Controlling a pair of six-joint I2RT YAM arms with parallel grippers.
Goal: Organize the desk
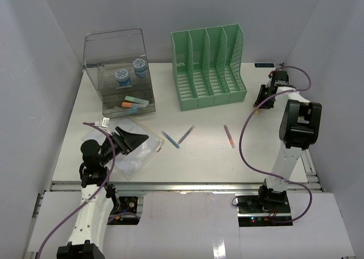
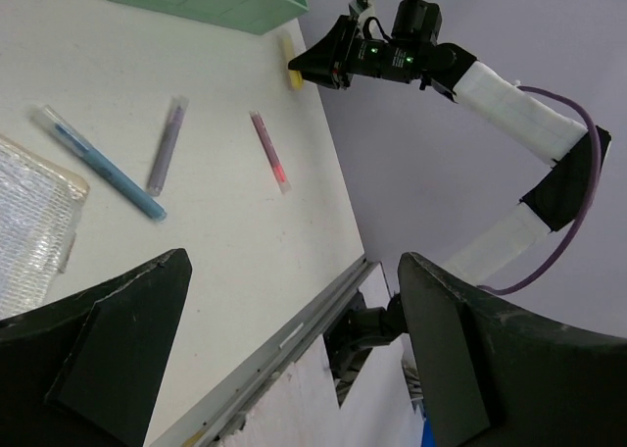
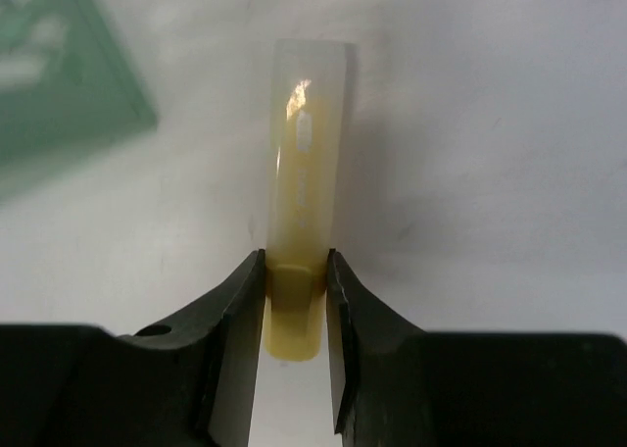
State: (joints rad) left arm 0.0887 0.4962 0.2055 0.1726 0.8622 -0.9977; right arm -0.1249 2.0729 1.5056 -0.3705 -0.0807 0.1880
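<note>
White and flat, the desk (image 1: pixel 205 157) fills the floor of the booth. Its long axis runs left to right across the overhead view, and its short sides point away towards the back wall. A metal rail (image 1: pixel 187 186) edges the near long side, just ahead of the two arm bases. The surface is matte and plain, with soft shadows under whatever sits on it.

At the back stand a green file rack (image 1: pixel 207 66) and, to its left, a clear drawer box (image 1: pixel 120 80). Near the middle lie three pens. A blue pen (image 1: pixel 170 139) and a purple pen (image 1: pixel 186 135) angle towards each other with their near tips close together. A red pen (image 1: pixel 229 136) lies apart to their right. A clear plastic pouch (image 1: pixel 136 151) rests at the near left.

The left gripper (image 2: pixel 294 261) hangs over that pouch with its jaws spread wide and nothing between them. The right gripper (image 3: pixel 296 261) reaches to the far right part of the desk, just right of the rack. Its two fingers are pressed against the sides of a yellow marker (image 3: pixel 306 173), whose translucent capped end points straight out from the claw. I cannot tell whether the marker is touching the desk or lifted off it.
</note>
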